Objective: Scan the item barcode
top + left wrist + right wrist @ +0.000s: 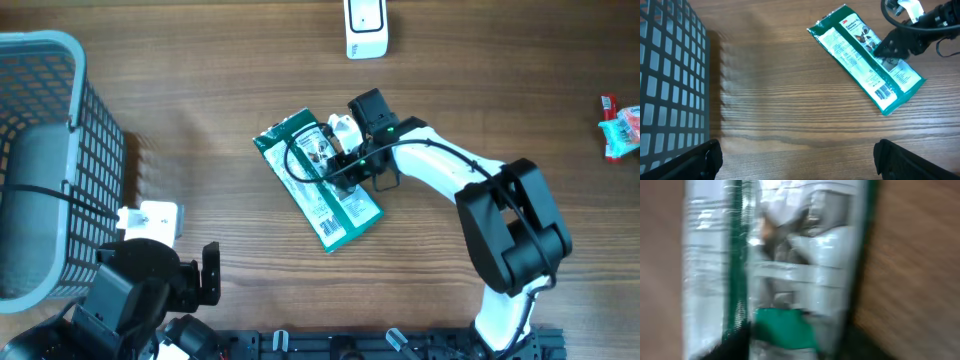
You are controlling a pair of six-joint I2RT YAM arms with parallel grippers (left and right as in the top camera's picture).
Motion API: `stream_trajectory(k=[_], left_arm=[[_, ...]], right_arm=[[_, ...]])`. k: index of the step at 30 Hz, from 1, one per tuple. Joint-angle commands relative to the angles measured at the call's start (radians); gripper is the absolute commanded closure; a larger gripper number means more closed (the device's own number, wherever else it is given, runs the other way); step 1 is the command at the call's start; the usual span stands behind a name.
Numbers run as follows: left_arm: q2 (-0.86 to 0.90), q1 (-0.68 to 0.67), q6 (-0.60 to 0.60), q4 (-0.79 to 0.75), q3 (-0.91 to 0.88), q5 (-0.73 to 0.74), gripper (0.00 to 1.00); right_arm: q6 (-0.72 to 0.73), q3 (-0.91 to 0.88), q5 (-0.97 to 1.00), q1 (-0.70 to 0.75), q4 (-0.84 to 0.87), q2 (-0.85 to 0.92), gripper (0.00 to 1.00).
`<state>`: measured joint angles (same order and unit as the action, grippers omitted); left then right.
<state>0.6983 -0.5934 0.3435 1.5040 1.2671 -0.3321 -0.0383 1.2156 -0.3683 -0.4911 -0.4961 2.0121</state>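
Nearest the overhead lens is your left arm; your right arm [510, 225] is stretched left across the wooden table [200, 100]. Your right gripper [342, 165] sits on the flat green-and-white plastic packet [318, 185] at mid-table, but you cannot tell whether the claw has pinched it. Its black cable [297, 160] loops over the packet. The grey mesh plastic basket [40, 150] at far left, the white scanner [366, 28] at the far edge and the red-and-white wrapped sweet [620, 128] at right all lie well apart from it. The packet's long axis runs far-left to near-right, with the barcode [883, 92] face up at the near-right end. Your left gripper [797, 152] hangs spread wide.
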Motion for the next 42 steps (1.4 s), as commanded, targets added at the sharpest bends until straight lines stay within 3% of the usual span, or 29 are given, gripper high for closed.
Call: stream_trajectory(k=[1,4,9,14,21,42], left_arm=[[-0.005,0.003,0.009,-0.002,0.003,-0.009,0.00],[-0.005,0.003,0.009,-0.002,0.003,-0.009,0.00],[-0.005,0.003,0.009,-0.003,0.003,-0.009,0.00],[-0.005,0.003,0.009,-0.003,0.003,-0.009,0.00],[-0.005,0.003,0.009,-0.002,0.003,-0.009,0.00],[-0.005,0.003,0.009,-0.002,0.003,-0.009,0.00]], right_arm=[[0.050,-0.095,0.094,-0.019,-0.073,0.174,0.94],[0.048,-0.086,0.095,-0.027,-0.104,0.174,0.96],[0.040,0.074,0.065,-0.015,-0.315,0.118,0.96],[0.012,0.135,-0.071,-0.004,-0.396,-0.136,0.95],[-0.035,0.135,-0.072,-0.004,-0.470,-0.381,0.96],[0.043,0.135,0.009,-0.004,-0.510,-0.407,0.96]])
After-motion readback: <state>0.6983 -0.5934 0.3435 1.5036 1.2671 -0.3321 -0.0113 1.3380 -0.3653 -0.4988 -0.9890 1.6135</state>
